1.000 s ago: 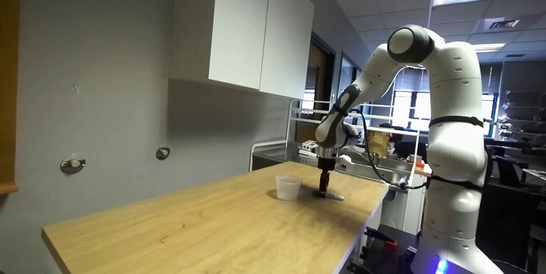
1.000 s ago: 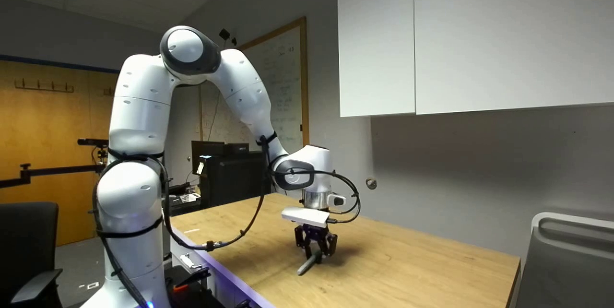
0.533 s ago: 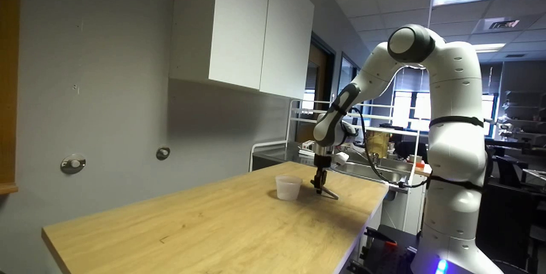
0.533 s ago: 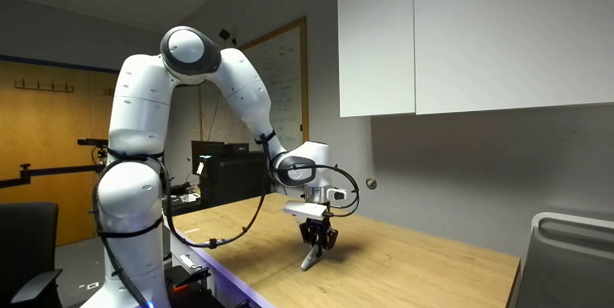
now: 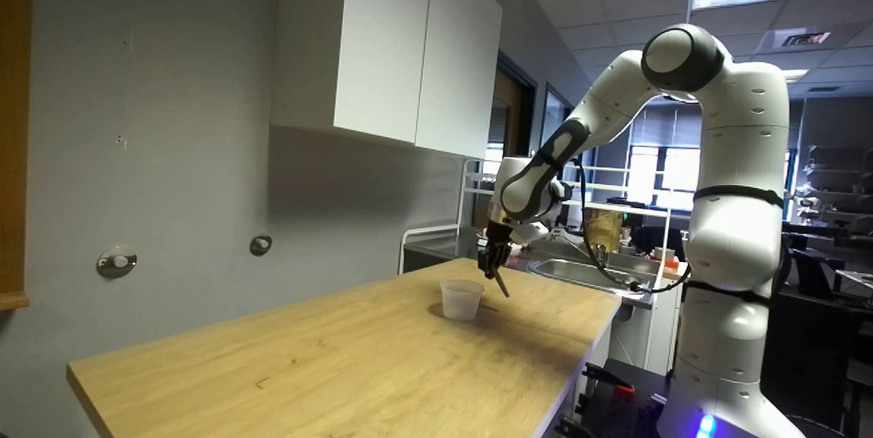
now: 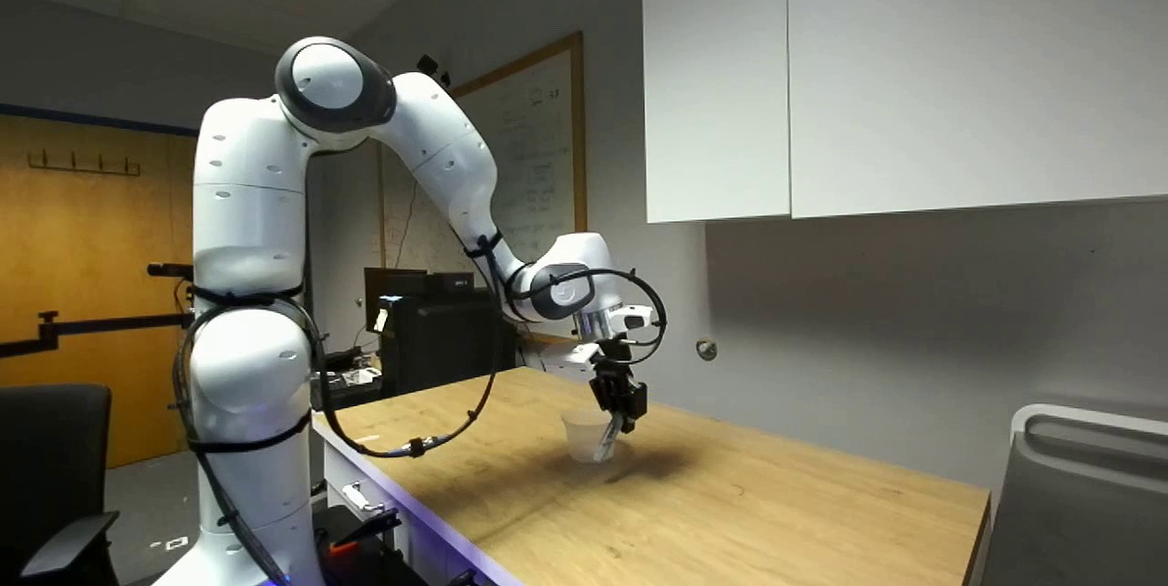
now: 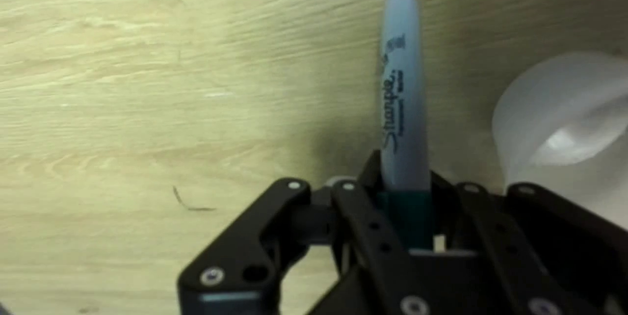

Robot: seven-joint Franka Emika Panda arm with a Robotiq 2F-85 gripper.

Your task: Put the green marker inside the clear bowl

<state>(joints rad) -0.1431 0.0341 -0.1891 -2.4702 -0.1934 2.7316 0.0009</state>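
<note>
Wrist view, left to right: well to the left of the clear plastic cup point(image 7: 535, 99) you have wooden tabletop point(image 7: 98, 118) bearing a thin dark mark point(image 7: 191, 208); just left of the cup hangs the green-capped Sharpie point(image 7: 403, 94), grasped by your Robotiq gripper point(image 7: 406, 177), its jaws clenched around the capped end. The cup comes last, cut off by the frame and partly hidden behind the gripper. Your next move turns on this: the Sharpie lies beside the cup, its long axis running out past the mouth rather than into it. In an exterior view you see the cup point(image 5: 461, 305), then, apart to its right, the Sharpie point(image 5: 502, 284), free end slanting down and away. In an exterior view the cup point(image 6: 579, 436) shows with the Sharpie point(image 6: 610, 437) across its right side, though only, it seems, by line of sight. Grasping looks done, placing not; whether the tip clears the rim is hard to read, so you would do well to lift before shifting over the cup.
</note>
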